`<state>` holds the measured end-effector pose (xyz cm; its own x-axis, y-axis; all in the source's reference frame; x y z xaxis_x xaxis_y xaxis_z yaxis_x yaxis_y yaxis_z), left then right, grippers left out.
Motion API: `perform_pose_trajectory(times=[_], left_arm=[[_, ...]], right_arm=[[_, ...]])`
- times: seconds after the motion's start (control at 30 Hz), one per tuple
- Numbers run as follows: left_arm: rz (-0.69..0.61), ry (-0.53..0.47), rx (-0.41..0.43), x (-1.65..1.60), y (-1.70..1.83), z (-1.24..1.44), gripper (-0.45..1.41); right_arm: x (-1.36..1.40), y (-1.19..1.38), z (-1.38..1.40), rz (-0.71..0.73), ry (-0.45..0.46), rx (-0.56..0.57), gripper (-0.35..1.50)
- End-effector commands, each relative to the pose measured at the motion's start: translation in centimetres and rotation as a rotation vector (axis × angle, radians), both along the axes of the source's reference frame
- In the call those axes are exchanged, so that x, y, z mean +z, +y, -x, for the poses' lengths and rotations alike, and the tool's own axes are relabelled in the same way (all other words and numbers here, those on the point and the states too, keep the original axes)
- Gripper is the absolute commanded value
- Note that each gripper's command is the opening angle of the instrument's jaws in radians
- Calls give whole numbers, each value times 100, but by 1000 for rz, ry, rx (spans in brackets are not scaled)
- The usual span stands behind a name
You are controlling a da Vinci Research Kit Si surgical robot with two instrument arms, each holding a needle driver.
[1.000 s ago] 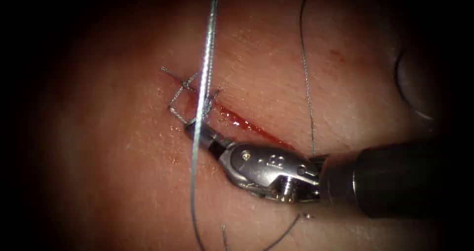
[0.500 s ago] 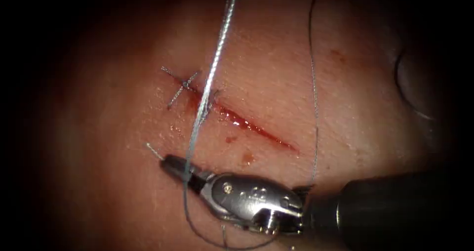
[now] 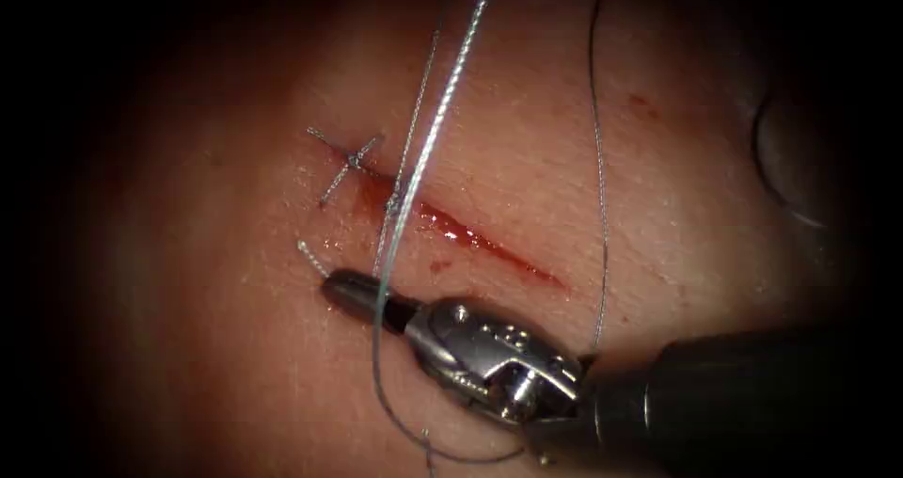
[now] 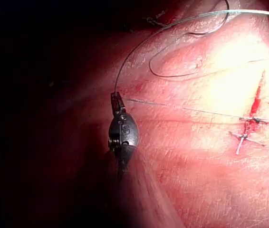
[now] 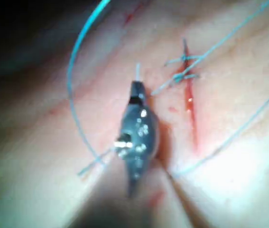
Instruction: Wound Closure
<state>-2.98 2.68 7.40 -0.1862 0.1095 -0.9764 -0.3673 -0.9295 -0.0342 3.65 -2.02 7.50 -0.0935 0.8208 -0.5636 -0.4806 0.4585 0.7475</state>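
The tissue (image 3: 235, 365) bears a slanting cut (image 3: 489, 247) with red fluid in it. A tied stitch (image 3: 351, 160) crosses the cut's upper left end. My right tool (image 3: 343, 288) lies below the cut, its jaws shut on a short thread tail (image 3: 308, 255) that pokes out past the tip. The long thread (image 3: 442, 102) rises taut from the cut, and a strand of it crosses over this tool behind its jaws, curving below it. In the left wrist view my left tool (image 4: 116, 98) is shut on the thread, which runs to the stitch (image 4: 248, 119). The right wrist view has the right tool (image 5: 137, 88) beside the cut.
A thin loose strand (image 3: 598, 186) hangs down right of the cut. A dark rounded shape (image 3: 781, 158) sits at the right edge. Slack thread (image 4: 182, 71) lies curled on the tissue in the left wrist view.
The right tool left the stitch at the cut and drew the short tail down and left, pulling out the small loop. The long thread's top swung to the right.
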Motion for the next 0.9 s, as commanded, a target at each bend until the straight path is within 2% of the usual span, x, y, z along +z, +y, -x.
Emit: perform_pose_trajectory(times=[0.03,0.13,0.47,0.9], left_arm=[[16,5,2,8,2,9,-45],[34,35,-2,21,0,20,-45],[76,56,-7,30,9,44,-45],[143,95,-29,49,43,97,-45]], right_arm=[[6,-10,-7,-1,6,-8,-35],[9,-14,-9,-6,3,-34,-35],[11,-30,-13,-8,0,-73,-35],[17,-40,-25,-2,7,-109,-35]])
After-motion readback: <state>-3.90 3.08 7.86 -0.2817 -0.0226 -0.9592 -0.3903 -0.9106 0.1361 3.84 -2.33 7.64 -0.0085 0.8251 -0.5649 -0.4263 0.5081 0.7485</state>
